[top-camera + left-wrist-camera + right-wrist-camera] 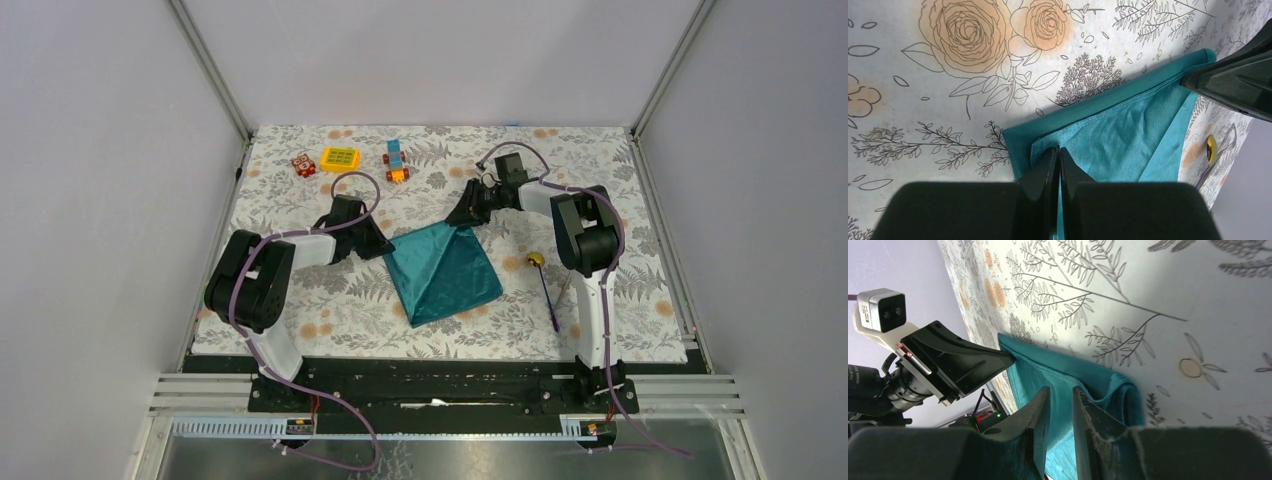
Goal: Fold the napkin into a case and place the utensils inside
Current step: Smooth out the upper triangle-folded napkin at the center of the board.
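At the napkin [445, 272] far edge, left gripper [1058, 155] sits pinched shut on cloth & right gripper sits part open at it. We shd hold it taut, carry both corners level w/o dragging; utensils [545, 285] lie right of napkin on counter [340, 310].

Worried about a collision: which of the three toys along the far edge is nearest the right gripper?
The blue-and-orange stacked toy block, rightmost of the three. The yellow square block and the red-brown toy lie farther left, away from the right gripper.

Robot lab cell: plain grey walls [100, 150], aluminium frame rails [200, 392], bolted arms [262, 275] (floral tablecloth [650, 300] underneath).
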Action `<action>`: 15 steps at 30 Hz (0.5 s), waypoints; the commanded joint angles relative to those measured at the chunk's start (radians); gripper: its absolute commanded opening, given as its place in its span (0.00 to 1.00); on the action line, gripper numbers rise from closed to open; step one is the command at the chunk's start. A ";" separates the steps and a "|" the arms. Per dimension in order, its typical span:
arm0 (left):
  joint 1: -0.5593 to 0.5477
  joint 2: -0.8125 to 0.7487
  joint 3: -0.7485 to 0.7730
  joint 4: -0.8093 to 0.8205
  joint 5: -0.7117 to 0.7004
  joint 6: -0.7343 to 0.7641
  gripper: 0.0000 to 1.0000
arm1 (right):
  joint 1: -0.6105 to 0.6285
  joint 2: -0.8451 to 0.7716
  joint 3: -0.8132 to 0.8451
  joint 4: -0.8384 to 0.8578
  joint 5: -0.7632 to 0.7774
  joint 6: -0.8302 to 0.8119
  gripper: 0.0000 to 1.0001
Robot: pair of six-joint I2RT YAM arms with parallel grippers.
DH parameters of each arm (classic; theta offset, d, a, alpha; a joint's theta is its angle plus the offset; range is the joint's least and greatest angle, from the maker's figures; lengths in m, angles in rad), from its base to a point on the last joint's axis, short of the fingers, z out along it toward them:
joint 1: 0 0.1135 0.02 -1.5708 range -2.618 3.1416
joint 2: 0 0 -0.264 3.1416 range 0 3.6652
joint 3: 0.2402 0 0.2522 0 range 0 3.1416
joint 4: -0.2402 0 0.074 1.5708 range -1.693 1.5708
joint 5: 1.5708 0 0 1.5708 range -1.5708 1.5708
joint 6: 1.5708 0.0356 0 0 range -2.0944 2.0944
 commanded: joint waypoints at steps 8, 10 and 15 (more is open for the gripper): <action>0.017 -0.048 -0.058 0.003 -0.034 0.019 0.05 | -0.008 0.002 0.049 0.024 -0.035 -0.009 0.34; 0.016 -0.050 -0.062 0.007 -0.033 0.017 0.05 | -0.008 -0.026 0.050 0.024 -0.038 -0.005 0.36; 0.017 -0.055 -0.068 0.011 -0.031 0.014 0.05 | -0.009 -0.075 0.007 0.035 -0.027 -0.004 0.36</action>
